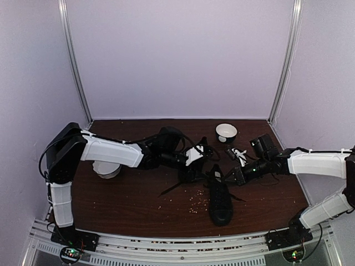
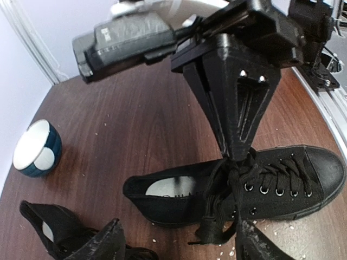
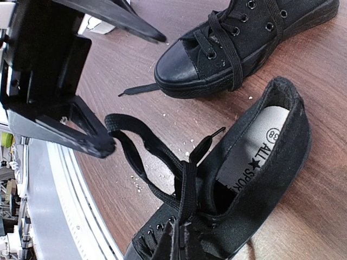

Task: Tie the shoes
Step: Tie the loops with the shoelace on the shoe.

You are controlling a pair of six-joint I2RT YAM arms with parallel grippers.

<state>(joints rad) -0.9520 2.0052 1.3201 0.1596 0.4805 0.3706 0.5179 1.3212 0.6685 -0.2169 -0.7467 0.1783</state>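
Shoes (image 2: 282, 187): all black, toe caps and soles included.
Laces (image 3: 135, 151): black.
Insole (image 3: 255, 146): white with black lettering.
Bench (image 2: 135, 124): dark red-brown wood grain.
Crumbs (image 1: 195, 194): pale specks.
Bowl (image 2: 37, 149): navy outside with white dots, white inside.
Arms (image 1: 108, 151): white shells, black joints.
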